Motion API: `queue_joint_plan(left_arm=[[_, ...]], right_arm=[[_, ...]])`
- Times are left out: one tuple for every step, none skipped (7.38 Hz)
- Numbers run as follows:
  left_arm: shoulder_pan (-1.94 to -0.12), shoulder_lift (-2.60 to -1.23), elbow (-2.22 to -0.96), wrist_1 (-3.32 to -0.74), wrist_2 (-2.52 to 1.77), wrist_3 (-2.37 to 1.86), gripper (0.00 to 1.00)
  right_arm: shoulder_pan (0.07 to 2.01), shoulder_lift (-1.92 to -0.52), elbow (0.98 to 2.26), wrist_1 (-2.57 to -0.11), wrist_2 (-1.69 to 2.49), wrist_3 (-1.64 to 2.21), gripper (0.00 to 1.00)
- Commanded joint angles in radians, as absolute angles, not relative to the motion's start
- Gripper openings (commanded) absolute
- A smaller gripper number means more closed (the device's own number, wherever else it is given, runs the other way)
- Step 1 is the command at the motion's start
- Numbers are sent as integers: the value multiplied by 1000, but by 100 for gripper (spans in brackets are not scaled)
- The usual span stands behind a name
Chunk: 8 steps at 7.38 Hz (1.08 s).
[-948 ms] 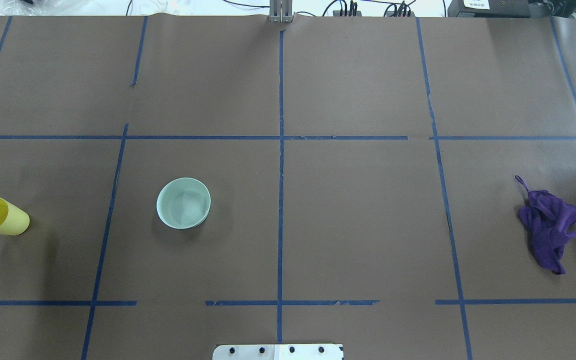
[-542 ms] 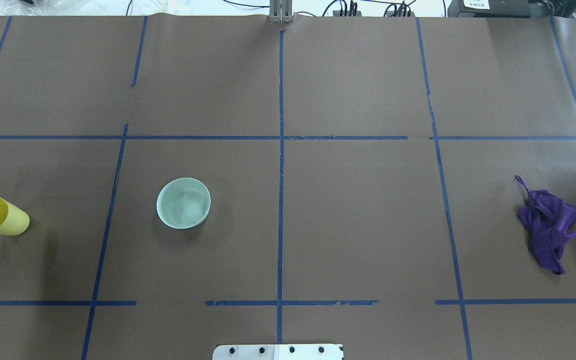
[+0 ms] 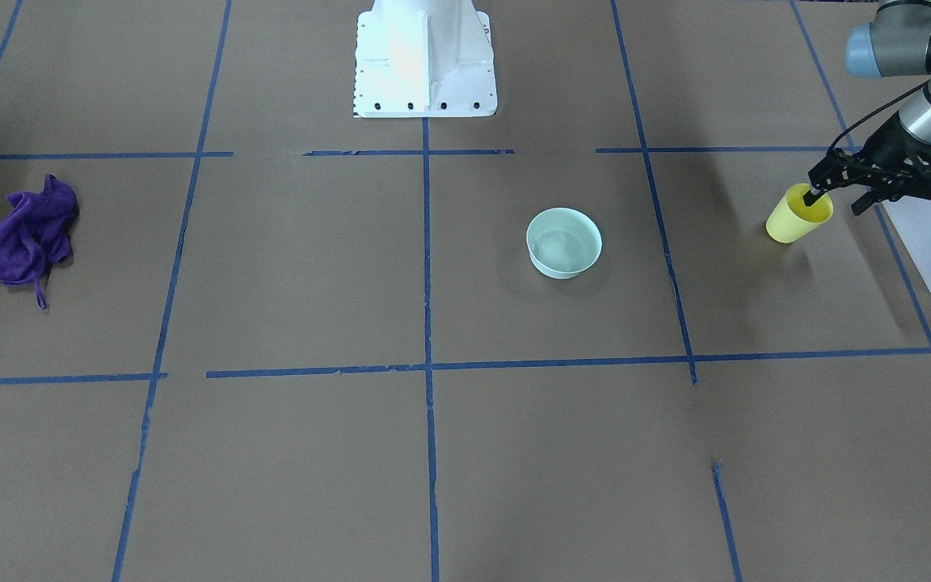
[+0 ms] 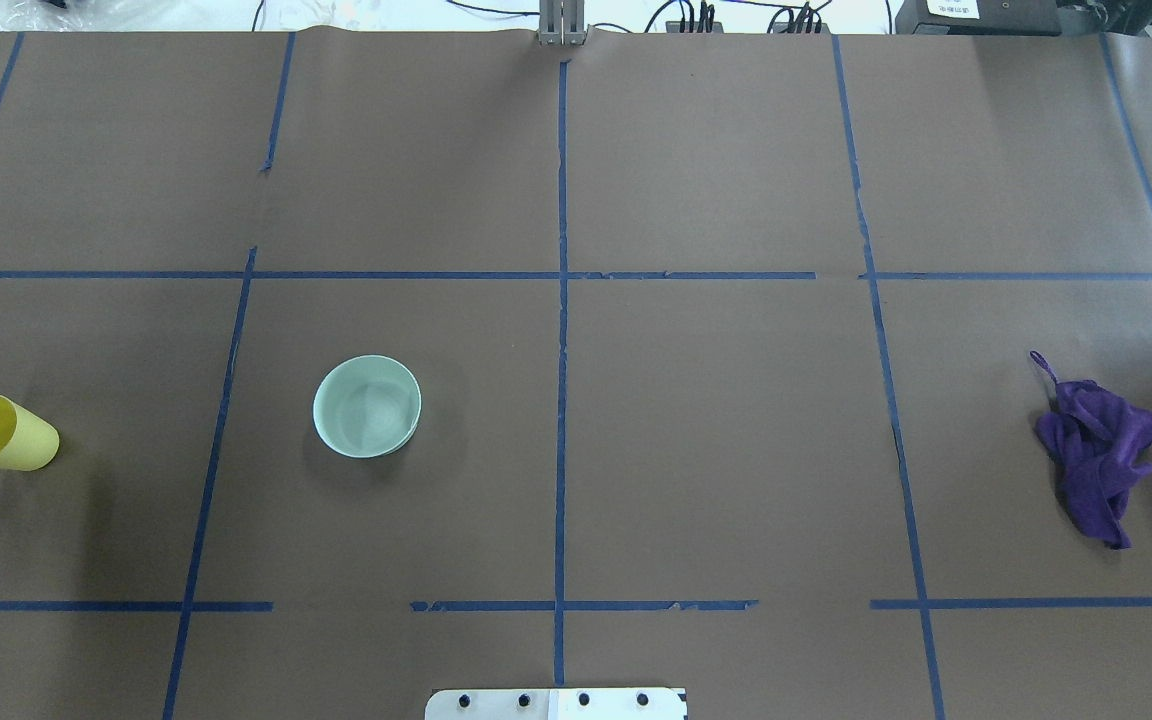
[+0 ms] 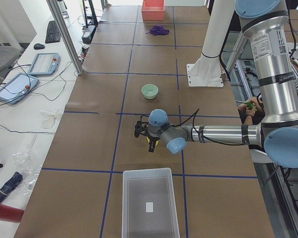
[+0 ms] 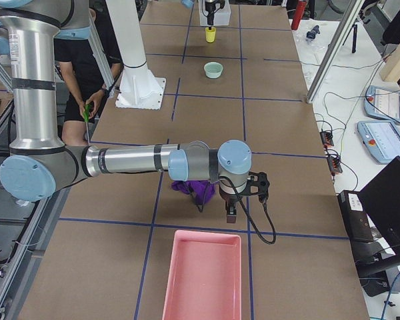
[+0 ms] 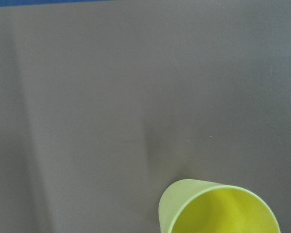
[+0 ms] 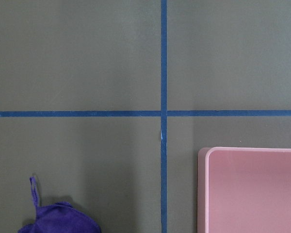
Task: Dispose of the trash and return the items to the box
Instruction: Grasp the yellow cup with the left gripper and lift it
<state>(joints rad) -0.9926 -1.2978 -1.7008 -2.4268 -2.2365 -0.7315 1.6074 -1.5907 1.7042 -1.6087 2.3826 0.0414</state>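
left-end cam | my left gripper (image 5: 145,139) is parked right over the yellow cup (image 5: 154,143), only a sliver of yellow peeking out | mint bowl (image 5: 150,90) well past the tool | frosted box (image 5: 150,203) near it, camera side | jaws unreadable from here

- Brown-paper worktop (image 4: 736,450), ruled into rectangles by blue tape lines (image 4: 561,400).
- Long white bench (image 5: 15,139), nine o'clock in the exterior left view, carrying keyboard (image 5: 52,31) and tablets (image 5: 43,63).
- Dark cables (image 4: 696,15), twelve o'clock overhead.
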Motion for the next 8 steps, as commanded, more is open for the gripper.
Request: queue_joint_plan(left_arm=[[-962, -1298, -1694, -2427, -2212, -732, 92], [-956, -1299, -1687, -2427, -2206, -732, 90], [-951, -1308, -1675, -2427, -2198, -732, 84], [-951, -1312, -1674, -2428, -2198, -732, 70], [-951, -1312, -1674, -2427, -2198, -732, 45], [-951, -1312, -1677, -2428, -2198, -733, 16], [-951, -1313, -1680, -2428, -2200, -735, 0], [-954, -1312, -1690, -2428, -2206, -738, 0]], right_arm=[[1606, -1591, 1704, -1611, 2384, 41, 100], [1608, -1591, 1704, -1611, 2384, 41, 100], [1608, -1591, 1704, -1611, 2384, 41, 100], [1608, -1591, 1704, -1611, 2384, 41, 100], [1608, -1591, 1704, -1611, 2384, 41, 100], [1608, -1591, 1709, -1611, 2387, 41, 100], [1602, -1589, 1724, -1608, 2385, 41, 100], [1598, -1589, 1753, -1605, 2384, 40, 100]])
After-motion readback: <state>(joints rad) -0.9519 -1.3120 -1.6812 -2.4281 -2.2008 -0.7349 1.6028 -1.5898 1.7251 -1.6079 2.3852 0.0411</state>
